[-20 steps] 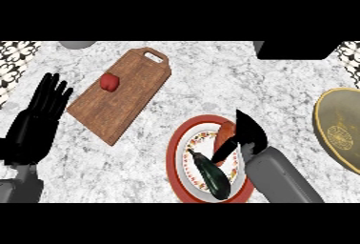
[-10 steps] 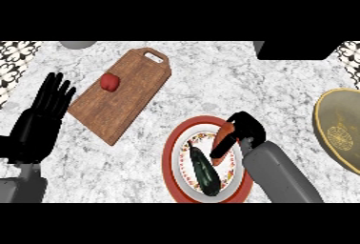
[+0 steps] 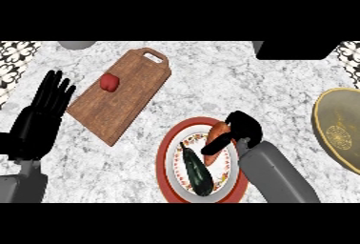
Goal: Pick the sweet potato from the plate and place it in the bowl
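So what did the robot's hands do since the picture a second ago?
The right hand came down over the red-rimmed plate and curled round the orange sweet potato, which it had only hovered above before. The sweet potato hasn't left the plate yet. The left hand, cutting board and bowl stayed put.

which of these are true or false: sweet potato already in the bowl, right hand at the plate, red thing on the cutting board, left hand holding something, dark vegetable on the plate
1. The sweet potato is in the bowl. False: it lies on the plate.
2. The right hand is at the sweet potato. True.
3. A red item sits on the cutting board. True.
4. The left hand holds something. False: it is open, resting at the left edge.
5. A dark vegetable lies on the plate. True.
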Robot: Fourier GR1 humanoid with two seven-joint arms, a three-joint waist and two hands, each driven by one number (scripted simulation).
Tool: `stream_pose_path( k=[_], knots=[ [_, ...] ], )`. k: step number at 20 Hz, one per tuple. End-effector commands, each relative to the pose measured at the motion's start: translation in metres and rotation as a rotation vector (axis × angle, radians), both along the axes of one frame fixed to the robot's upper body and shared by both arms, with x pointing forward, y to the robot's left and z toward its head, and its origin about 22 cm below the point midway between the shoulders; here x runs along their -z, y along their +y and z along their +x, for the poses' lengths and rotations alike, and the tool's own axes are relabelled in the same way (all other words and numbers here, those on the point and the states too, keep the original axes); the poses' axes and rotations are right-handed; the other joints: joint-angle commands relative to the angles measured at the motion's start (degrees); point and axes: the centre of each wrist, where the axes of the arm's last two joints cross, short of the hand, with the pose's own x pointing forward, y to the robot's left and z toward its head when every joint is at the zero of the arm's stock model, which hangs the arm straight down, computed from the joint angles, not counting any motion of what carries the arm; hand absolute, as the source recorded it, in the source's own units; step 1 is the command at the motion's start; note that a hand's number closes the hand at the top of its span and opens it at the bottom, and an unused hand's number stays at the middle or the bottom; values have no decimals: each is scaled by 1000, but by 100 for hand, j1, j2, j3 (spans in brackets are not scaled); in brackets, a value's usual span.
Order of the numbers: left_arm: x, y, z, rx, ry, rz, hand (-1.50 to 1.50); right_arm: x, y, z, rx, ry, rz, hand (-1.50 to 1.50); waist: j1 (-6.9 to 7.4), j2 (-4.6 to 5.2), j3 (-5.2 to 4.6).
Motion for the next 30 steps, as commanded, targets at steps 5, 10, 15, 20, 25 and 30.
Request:
stream_pose_path(
  k=[5, 10, 15, 20, 25, 30],
  knots=[
    [7, 10, -8, -53, 26, -6, 0, 4, -27, -80, -653, -91, 16, 150, -370, -158, 9],
    [16, 5, -17, -68, 29, -9, 0, -40, -88, -119, -734, -312, -39, 150, -498, -122, 1],
    [5, 18, -15, -74, 2, 11, 0, -102, -135, -132, -585, -557, -107, 150, -432, -75, 0],
    [6, 29, -27, -79, 21, 0, 0, -154, -163, -148, -440, -685, -177, 150, -483, -91, 2],
    [11, 3, -21, -55, 2, -6, 0, -168, -201, -159, -298, -737, -227, 150, -295, -34, 8],
    [-19, 15, -13, -23, 5, 21, 0, -196, -240, -146, -155, -816, -179, 150, -119, -8, 9]
  ],
)
